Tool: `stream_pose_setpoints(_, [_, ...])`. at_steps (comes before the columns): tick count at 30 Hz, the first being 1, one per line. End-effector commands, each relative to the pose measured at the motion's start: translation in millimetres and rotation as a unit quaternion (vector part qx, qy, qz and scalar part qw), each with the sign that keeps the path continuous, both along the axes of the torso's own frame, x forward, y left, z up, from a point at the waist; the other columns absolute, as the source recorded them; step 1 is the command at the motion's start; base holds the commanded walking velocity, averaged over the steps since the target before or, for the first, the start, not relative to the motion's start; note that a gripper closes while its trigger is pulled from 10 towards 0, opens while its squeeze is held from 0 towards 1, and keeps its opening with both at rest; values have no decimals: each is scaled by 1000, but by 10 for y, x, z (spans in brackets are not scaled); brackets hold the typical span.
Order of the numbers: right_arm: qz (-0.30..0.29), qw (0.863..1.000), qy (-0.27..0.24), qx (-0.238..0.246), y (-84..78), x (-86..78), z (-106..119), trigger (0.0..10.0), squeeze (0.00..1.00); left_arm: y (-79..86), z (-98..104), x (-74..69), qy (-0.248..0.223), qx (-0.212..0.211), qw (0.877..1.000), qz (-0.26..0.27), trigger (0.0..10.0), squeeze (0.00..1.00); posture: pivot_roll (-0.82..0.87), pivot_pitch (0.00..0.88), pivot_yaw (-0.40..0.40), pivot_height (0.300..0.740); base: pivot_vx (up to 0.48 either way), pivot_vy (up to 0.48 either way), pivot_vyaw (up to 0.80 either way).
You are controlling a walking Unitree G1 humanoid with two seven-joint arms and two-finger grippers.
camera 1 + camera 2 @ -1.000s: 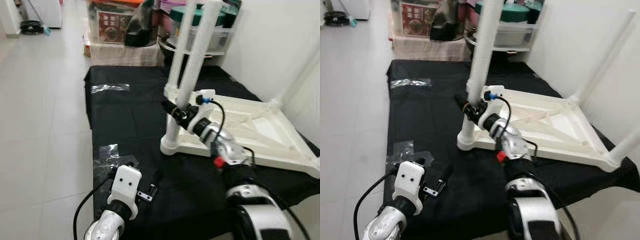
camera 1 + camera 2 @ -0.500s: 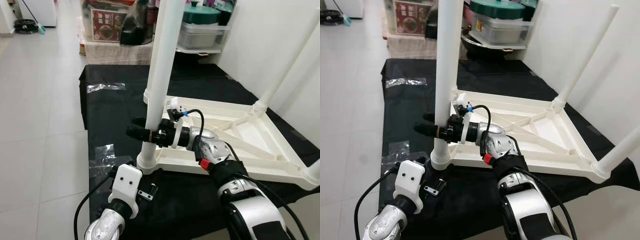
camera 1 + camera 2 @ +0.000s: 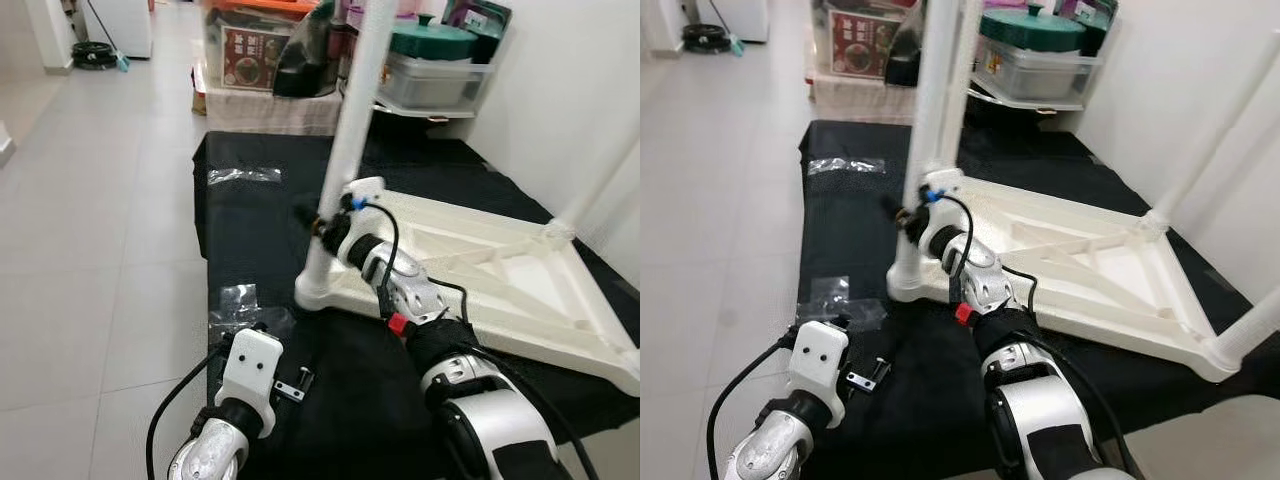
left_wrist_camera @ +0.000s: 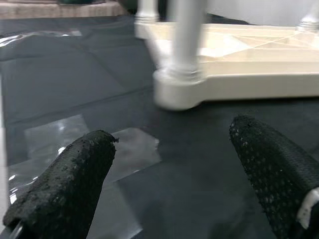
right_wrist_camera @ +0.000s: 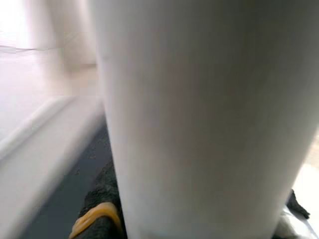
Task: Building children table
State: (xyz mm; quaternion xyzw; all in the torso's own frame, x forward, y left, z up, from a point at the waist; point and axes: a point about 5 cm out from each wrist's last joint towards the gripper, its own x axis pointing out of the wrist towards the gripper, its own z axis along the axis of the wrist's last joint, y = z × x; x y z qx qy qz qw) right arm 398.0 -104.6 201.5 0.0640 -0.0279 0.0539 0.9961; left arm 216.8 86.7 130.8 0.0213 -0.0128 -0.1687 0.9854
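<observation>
So the big piece is the white plastic tabletop (image 3: 480, 270), lying upside down on a black cloth (image 3: 250, 200) spread over a work table. Ribbed underside faces up, smooth moulded plastic with round sockets at the corners. Tubular white legs stand in the corners; the near leg (image 3: 345, 150) rises from the corner closest to the robot.

The right gripper (image 3: 322, 228) is clamped on that near leg low down, just above the socket. In the right wrist view the leg (image 5: 199, 114) sits right against the camera with a black finger (image 5: 102, 209) wrapped by a yellow band pressed beside it.

My take on the step: it looks like seating or twisting this leg into its socket. I'd keep the grip low and push straight along the leg's axis, because smooth round plastic can spin or slip inside rubbery pads and a slanted push could jam the joint.

The left gripper (image 4: 174, 184) hovers low over the cloth with its knobbly black fingers (image 4: 65, 184) spread apart, holding nothing, aimed at the socket corner. Crinkly clear plastic wrap (image 3: 237, 300) lies near it, and a small metal bracket (image 3: 293, 387) is fixed to the gripper itself.
</observation>
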Motion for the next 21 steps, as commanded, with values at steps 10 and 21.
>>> stream_pose_setpoints(10, [-153, 987, -11, 38, 17, -164, -16, 10000, 0, -31, -19, -12, 4, -2, 1000, -9, 10000, 0, 103, 30, -134, 740, 0, 0, 0])
stream_pose_setpoints(21, [-31, 997, -75, 3, 137, -186, -52, 10000, 0, -104, 74, -74, -34, -16, 998, -52, 10000, 0, 101, 23, -137, 740, 0, 0, 0])
